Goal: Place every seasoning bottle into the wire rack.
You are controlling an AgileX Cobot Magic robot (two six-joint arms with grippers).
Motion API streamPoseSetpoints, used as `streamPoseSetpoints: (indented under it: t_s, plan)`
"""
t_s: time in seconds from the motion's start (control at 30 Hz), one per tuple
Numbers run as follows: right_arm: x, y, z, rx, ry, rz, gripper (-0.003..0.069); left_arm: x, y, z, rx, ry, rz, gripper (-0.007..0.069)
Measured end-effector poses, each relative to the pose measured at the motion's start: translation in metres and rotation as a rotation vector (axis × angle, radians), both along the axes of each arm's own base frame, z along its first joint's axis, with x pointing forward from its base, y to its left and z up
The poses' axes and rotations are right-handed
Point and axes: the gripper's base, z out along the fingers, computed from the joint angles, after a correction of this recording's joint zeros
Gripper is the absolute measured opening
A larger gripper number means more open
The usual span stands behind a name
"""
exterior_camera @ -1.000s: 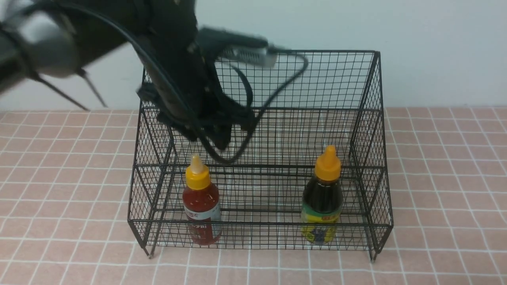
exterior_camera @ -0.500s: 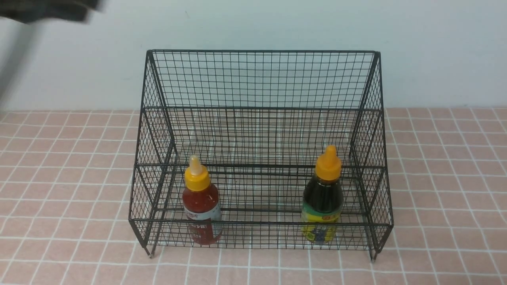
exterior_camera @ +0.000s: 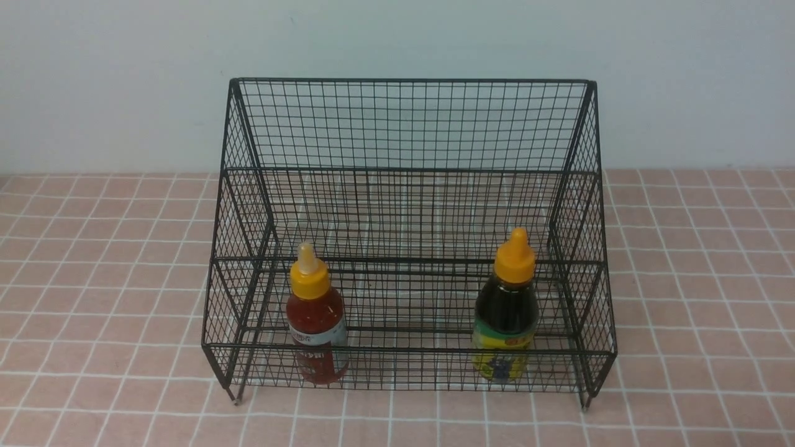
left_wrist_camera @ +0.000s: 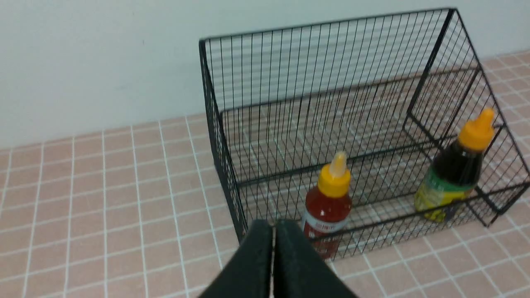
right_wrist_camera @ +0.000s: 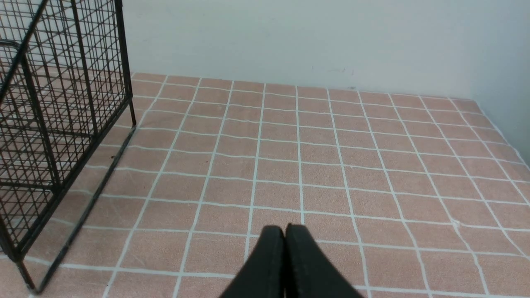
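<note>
Both bottles, red (exterior_camera: 315, 323) and dark (exterior_camera: 504, 320), stand upright in the rack's (exterior_camera: 407, 124) lower tier, at 1 o'clock from the clenched, empty left claw (left_wrist_camera: 273, 231); right claw (right_wrist_camera: 285, 231) is likewise clenched.

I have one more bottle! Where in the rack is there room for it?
The wire rack has bare room on its lower shelf between the red sauce bottle and the dark sauce bottle. The whole upper shelf behind them is bare too. Nowhere is crowded.

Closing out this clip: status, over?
Left gripper shut, empty. Right gripper shut, empty. Red bottle and dark bottle upright in wire rack, lower tier. Nothing obstructing.
</note>
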Motion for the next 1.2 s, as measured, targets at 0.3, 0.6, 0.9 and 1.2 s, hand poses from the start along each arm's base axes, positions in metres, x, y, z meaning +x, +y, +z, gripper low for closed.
streamPoseSetpoints:
  t_s: [0.3,0.6,0.9,1.2]
  plan:
    - [0.000,0.000,0.000,0.000,0.000,0.000,-0.0012,-0.011,0.006,-0.042,0.011,0.001,-0.005,-0.0007]
    - [0.000,0.000,0.000,0.000,0.000,0.000,-0.0012,-0.004,0.002,-0.042,-0.007,-0.101,-0.025,-0.0007]
    - [0.000,0.000,0.000,0.000,-0.001,0.000,-0.0012,0.007,-0.003,-0.124,-0.034,-0.245,0.044,-0.0007]
    - [0.000,0.000,0.000,0.000,-0.001,0.000,-0.0012,0.012,0.003,-0.209,-0.068,-0.275,0.234,-0.0007]
